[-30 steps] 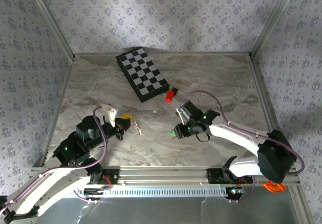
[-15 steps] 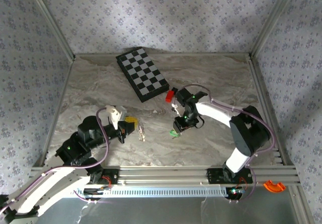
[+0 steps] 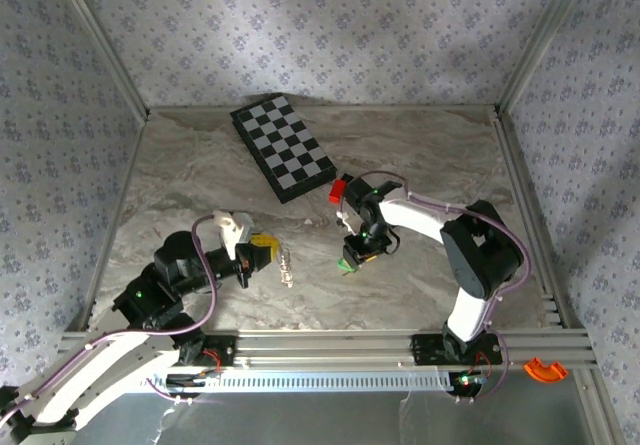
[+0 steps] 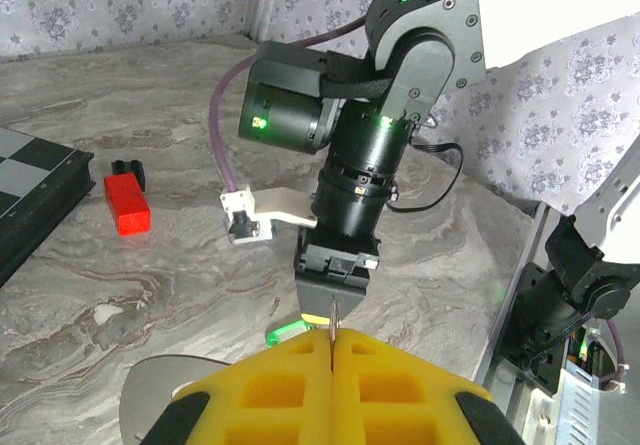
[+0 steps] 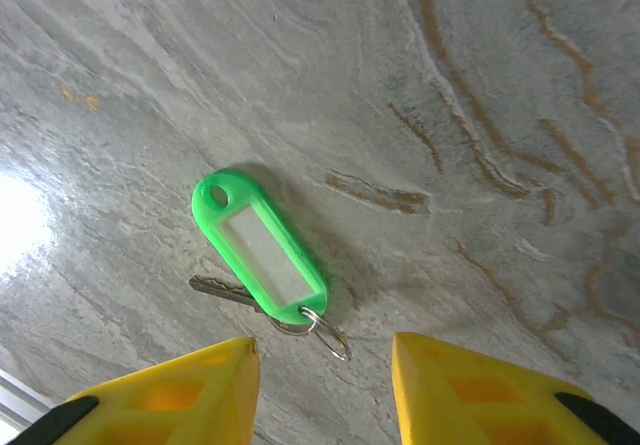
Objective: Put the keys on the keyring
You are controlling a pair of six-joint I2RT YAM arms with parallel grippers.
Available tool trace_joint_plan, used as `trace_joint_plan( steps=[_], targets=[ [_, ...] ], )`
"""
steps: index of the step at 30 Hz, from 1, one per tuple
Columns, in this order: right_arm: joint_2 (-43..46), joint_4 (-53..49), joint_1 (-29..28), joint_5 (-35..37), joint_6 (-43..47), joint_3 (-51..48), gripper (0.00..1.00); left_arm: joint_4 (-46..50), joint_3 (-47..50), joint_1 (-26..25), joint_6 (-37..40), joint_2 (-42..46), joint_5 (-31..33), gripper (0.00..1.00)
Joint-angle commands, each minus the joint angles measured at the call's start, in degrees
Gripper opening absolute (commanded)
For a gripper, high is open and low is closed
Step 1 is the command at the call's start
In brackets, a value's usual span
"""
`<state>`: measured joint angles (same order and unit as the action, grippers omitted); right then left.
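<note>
- The key [image 5: 258, 247]: a small grey metal blade, mostly tucked under its bright green oval head with a pale label window. It lies flat on the table.
- The keyring [image 3: 288, 267]: a thin silvery chain, pinched at the closed tip of the left end effector [image 4: 333, 343], left of the key and apart from it.

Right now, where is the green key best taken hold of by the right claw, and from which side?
Pinch the green plastic head across its narrow width, coming straight down from above. It lies flat on the table, its long edges free; the metal blade beside it looks too thin. The right claw hangs open above.
</note>
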<state>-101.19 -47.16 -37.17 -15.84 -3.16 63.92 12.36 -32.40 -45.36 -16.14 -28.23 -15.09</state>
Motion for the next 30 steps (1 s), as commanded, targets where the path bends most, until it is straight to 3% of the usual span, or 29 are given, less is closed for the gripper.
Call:
trace_joint_plan(
  steps=[1, 30],
  targets=[
    [-1.5, -1.6, -0.5, 0.4, 1.1, 0.6, 0.38, -3.6, -0.3, 0.4, -0.2, 1.0, -1.4, 0.00],
    [1.2, -2.5, -2.0, 2.1, 1.2, -1.0, 0.12, -3.4, 0.1, 0.5, -0.6, 2.0, -0.6, 0.00]
  ],
)
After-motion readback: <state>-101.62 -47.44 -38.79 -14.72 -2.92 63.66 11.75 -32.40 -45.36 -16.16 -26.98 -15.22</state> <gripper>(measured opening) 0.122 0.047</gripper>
